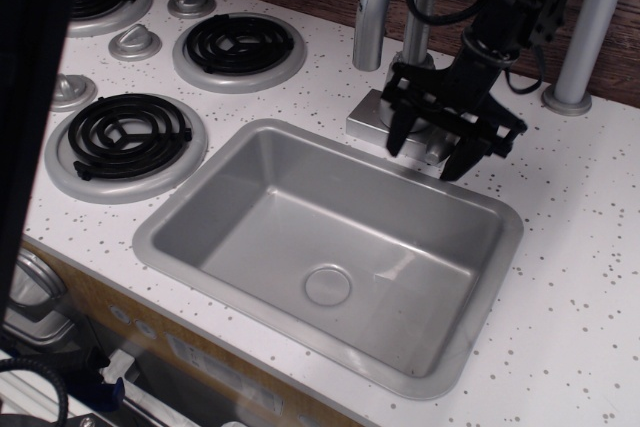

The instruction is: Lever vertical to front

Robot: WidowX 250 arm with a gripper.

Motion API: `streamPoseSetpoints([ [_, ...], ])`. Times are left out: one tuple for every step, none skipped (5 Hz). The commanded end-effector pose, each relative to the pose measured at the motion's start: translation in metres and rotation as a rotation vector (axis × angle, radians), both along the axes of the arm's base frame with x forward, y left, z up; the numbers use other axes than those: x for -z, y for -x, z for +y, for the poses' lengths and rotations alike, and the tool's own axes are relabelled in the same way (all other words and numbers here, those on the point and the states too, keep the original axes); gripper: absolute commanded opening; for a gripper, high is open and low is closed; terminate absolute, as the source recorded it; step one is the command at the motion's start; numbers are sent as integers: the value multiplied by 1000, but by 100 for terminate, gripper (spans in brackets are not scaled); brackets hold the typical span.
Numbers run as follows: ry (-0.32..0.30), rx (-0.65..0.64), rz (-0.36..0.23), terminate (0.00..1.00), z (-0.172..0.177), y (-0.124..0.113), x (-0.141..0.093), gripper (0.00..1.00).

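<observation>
On the speckled counter I see my open gripper straddling the lever, which points forward toward the sink.

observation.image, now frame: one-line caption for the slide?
Black gripper, fingers spread, straddles the faucet's silver lever, tipped forward toward the empty sink on a toy kitchen counter.

White black-speckled counter, grey sink

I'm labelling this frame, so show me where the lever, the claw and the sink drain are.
lever (434, 154), the only camera view, on its rounded tip.
claw (429, 155), same view, midway between the two black fingertips.
sink drain (328, 285), same view, centre of the round plate.
</observation>
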State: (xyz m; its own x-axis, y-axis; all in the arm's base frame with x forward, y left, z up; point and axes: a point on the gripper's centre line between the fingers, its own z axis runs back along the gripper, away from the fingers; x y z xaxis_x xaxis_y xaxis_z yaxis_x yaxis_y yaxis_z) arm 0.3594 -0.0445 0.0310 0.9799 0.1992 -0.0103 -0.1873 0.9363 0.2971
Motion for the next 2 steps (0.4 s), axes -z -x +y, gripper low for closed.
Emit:
streamPoseSetpoints([
  [6, -17, -107, 0, -4, 4, -37, 100],
  [8, -27, -122, 100, -5, 11, -34, 100],
])
